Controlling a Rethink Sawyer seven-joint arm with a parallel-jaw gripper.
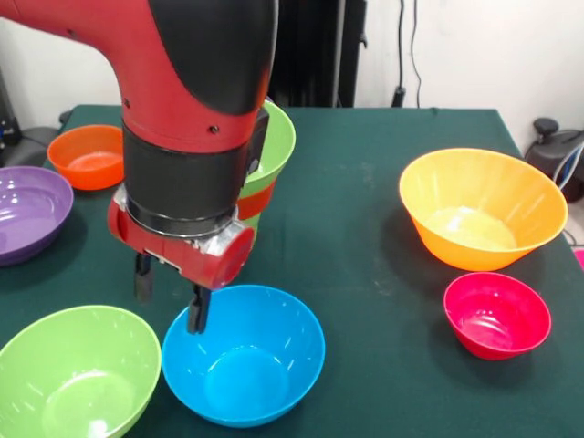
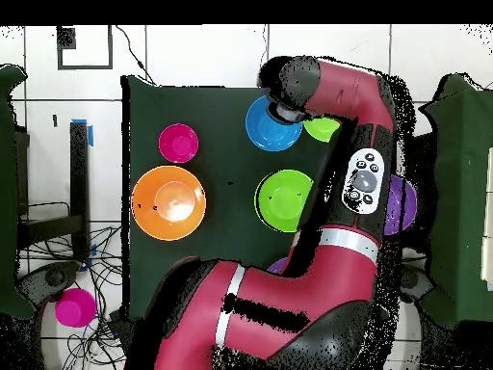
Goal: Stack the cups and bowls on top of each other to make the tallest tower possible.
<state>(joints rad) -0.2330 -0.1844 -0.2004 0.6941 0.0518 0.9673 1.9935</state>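
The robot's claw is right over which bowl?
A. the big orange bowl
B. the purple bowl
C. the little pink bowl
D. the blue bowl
D: in the front view the claw hangs open at the rim of the blue bowl, one finger over its inside and the other just outside, while the other three bowls named sit well off to the sides.

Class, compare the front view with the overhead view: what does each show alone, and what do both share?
Front only: the end effector, open at the blue bowl's rim, and a small orange-red bowl. Overhead only: the arm's button pad. Both: the blue bowl, large orange bowl, pink-red bowl and a pink object lying off the table.
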